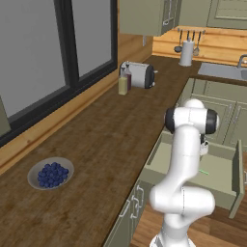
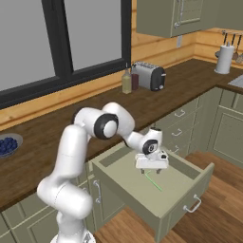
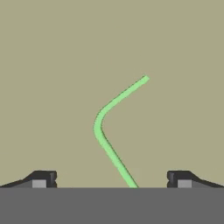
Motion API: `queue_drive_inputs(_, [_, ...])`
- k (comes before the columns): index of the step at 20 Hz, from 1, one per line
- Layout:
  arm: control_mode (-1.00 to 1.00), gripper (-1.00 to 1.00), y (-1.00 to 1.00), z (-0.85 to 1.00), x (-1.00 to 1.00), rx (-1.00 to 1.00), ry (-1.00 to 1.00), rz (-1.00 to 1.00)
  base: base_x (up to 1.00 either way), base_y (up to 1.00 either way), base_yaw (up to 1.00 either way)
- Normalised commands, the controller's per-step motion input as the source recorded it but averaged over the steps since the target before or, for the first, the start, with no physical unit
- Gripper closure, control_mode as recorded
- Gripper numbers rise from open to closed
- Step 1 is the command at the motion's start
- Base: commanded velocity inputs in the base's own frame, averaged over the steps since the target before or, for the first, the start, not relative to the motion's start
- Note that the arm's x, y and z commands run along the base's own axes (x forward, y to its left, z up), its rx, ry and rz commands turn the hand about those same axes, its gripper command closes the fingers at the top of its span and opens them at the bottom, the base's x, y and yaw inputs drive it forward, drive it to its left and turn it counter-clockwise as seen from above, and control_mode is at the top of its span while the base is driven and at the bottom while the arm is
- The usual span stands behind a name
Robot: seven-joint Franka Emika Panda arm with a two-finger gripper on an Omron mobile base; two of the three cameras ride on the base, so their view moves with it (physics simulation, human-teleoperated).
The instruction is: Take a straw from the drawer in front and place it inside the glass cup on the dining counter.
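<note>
The long dark brown wood-plank worktop (image 1: 96, 140) runs along the window wall and turns right at the far corner. Under it stand sage-green cabinets with panelled fronts. From them, the wide, shallow sage-green wooden drawer (image 2: 187, 194) stands pulled fully out, its small metal bar handle (image 2: 193, 205) on the near front panel.

The white Franka arm with dark joints (image 2: 78, 156) bends down over the open drawer, and its two-finger gripper (image 2: 151, 172) hangs low inside the box, pointing at the drawer floor. The jaws stand wide apart with nothing between the pads; in the hand view the two dark fingertips (image 3: 43, 178) sit far to either side.

On the worktop, far along the wall, stands a silver toaster with dark ends (image 1: 140, 75), with a yellowish glass bottle (image 1: 123, 84) just beside it on its near side. On the near left lies a shallow grey bowl of dark blue berries (image 1: 50, 173).

The thin bright green straw (image 3: 111, 131) lies flat on the drawer floor, directly below the gripper and between the open fingers, touching neither. From the hand view it shows a bend at its middle.
</note>
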Motion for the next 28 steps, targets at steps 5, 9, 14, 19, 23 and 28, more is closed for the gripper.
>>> queue_drive_inputs(5, [-1.0, -1.0, 0.0, -0.35, -0.02, 0.08, -0.07, 0.18, 0.0, 0.0, 0.0])
queue_drive_inputs(9, [-1.0, -1.0, 0.0, -0.27, 0.0, 0.03, 0.0, 0.16, 0.0, 0.0, 0.0])
queue_drive_inputs(14, [-1.0, -1.0, 0.0, -0.27, 0.0, 0.02, 0.0, 0.15, 0.0, 0.0, 0.0])
queue_drive_inputs(19, [-1.0, -1.0, 0.0, -0.31, 0.0, 0.01, 0.0, 0.13, 0.0, 0.0, 0.0])
queue_drive_inputs(23, [-1.0, -1.0, 0.0, -0.43, 0.0, 0.0, 0.0, 0.12, 0.0, 0.0, 0.0])
queue_drive_inputs(28, [-1.0, -1.0, 0.09, -0.59, -0.07, 0.0, -0.01, 0.07, 0.0, 0.0, 0.0])
